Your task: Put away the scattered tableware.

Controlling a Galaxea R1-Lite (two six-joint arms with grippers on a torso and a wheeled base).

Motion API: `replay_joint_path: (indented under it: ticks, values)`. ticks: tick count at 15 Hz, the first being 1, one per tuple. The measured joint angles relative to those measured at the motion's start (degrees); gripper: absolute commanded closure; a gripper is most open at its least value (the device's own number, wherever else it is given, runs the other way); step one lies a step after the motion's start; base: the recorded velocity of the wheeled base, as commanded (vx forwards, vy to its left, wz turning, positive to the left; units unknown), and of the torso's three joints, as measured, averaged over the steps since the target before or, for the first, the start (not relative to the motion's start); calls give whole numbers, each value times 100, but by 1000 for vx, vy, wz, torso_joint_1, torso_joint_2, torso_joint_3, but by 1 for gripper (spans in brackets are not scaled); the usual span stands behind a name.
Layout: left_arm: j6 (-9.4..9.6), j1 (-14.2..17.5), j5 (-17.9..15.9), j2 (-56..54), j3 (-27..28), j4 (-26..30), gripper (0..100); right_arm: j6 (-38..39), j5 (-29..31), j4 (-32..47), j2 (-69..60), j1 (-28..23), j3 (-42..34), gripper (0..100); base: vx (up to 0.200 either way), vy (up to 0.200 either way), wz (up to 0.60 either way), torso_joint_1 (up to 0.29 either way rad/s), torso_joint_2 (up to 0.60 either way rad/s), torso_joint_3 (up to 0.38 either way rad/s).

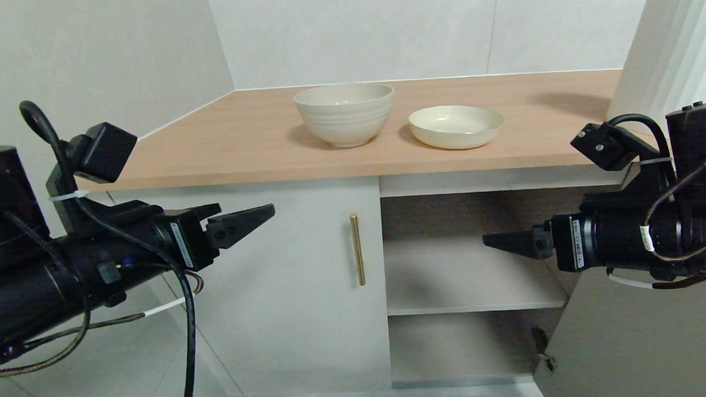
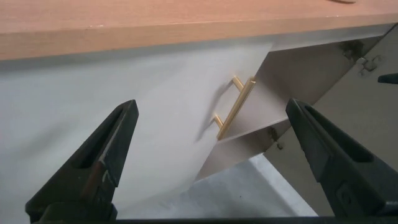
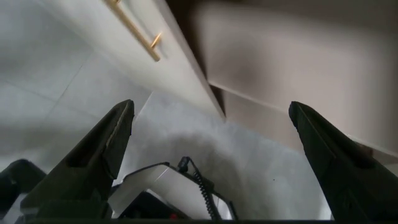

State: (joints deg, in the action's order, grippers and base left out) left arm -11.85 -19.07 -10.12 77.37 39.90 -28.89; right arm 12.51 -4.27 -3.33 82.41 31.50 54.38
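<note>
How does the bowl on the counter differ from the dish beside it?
The bowl is tall and deep; the dish is low and shallow. The bowl has ridged bands outside, the dish looks smooth. The bowl stands left of the dish. Both are cream, upright, empty and apart on the wooden counter.

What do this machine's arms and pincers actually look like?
Both arms are black, thick and tube-shaped. The left gripper and right gripper each end in two black, wedge-shaped fingers tapering to points. A small black box camera sits above each wrist, with black cables looping off it, tied by white zip ties. White printed labels wrap each wrist; thin brown wires trail alongside.
</note>
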Motion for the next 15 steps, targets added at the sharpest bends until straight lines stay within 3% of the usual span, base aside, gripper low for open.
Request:
replay_joint_path:
  ticks: [3,7,15]
  values:
    - [0,0,0,-17,0,-9,0,-191,-16,0,-83,17,-87,0,0,0,0,0,0,0]
    - [0,0,-2,-20,6,-26,0,-224,-13,-6,-151,22,-140,0,0,0,0,71,-239,-246]
    - [-5,0,0,41,4,-17,0,-246,-11,-1,-157,16,-146,0,0,0,0,153,-493,-305]
